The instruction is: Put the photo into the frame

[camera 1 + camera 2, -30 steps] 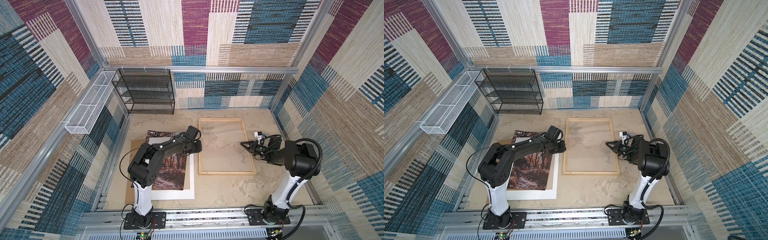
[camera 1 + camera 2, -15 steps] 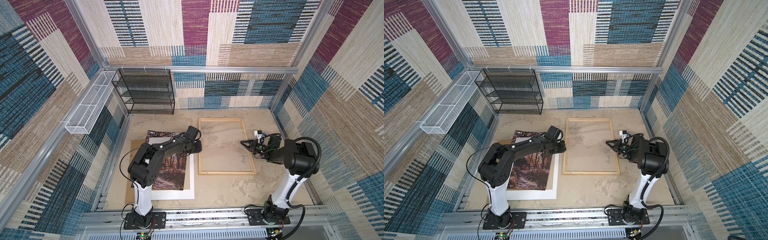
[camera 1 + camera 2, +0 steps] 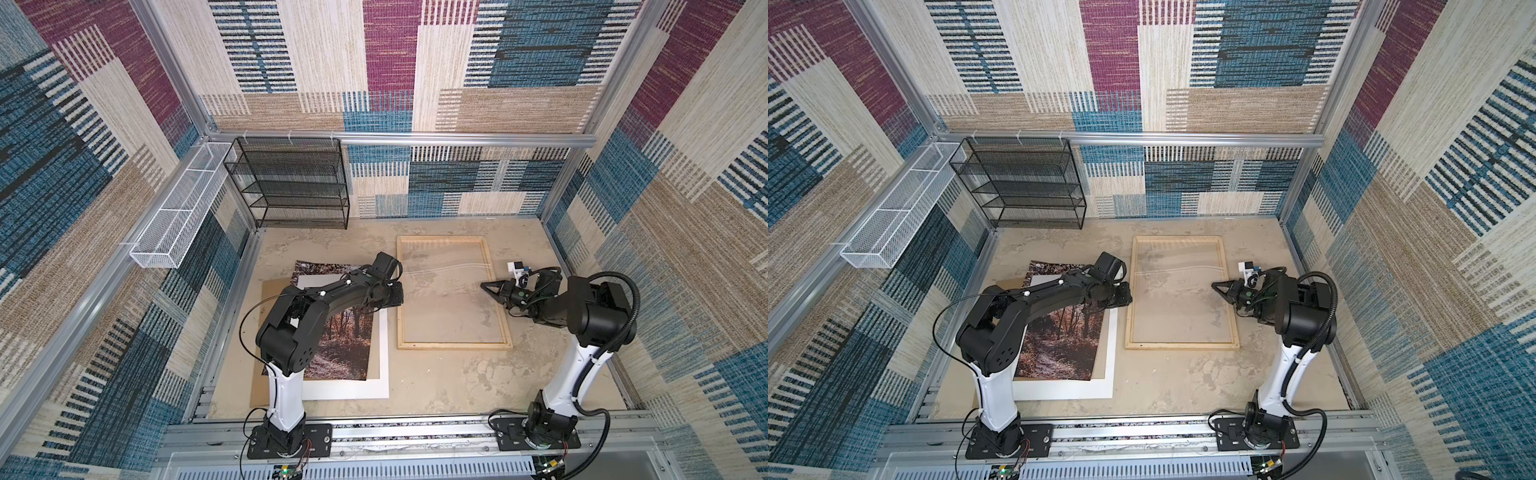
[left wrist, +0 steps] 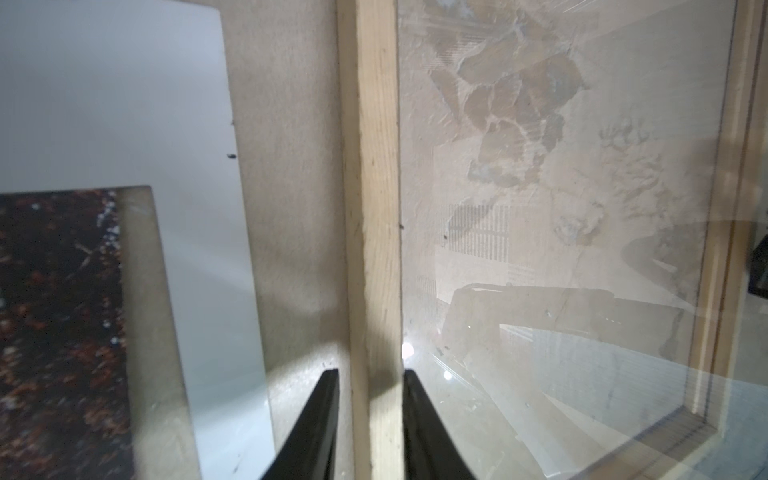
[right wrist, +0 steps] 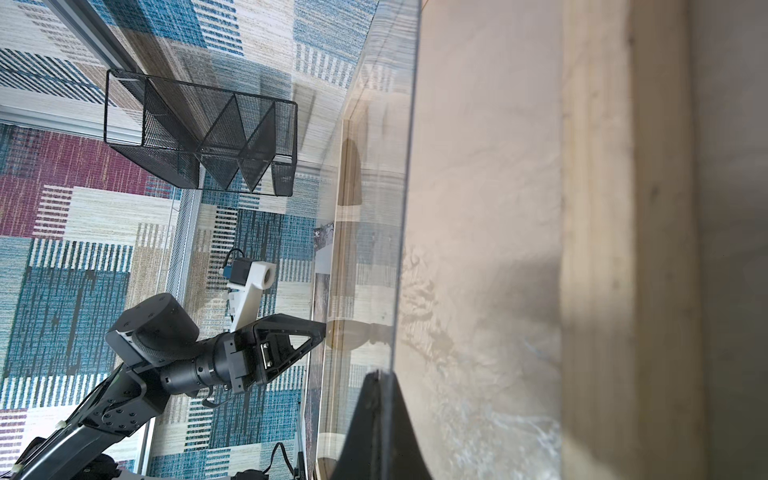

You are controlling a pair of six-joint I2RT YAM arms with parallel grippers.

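- Scarcely stirred from a second ago, with both arms posted on opposite sides of the frame (image 3: 453, 345), flat on the table (image 3: 436, 395).
- Seen from the left wrist: left gripper (image 4: 370, 374) closed in on the frame's left wooden rail, one black finger on each side of it.
- Seen from the right wrist: right gripper (image 5: 376, 374) with fingertips pressed together on the near edge of the clear pane (image 3: 444, 299), that edge tilted up off the right rail.
- Lying picture side up, just left of the frame and outside it in both top views: the photo (image 3: 345, 345), slightly askew under the white mat (image 3: 384, 353), its upper half partly hidden under the left arm.
- Peeking out along the mat's left side: the brown backing board (image 3: 257, 386).
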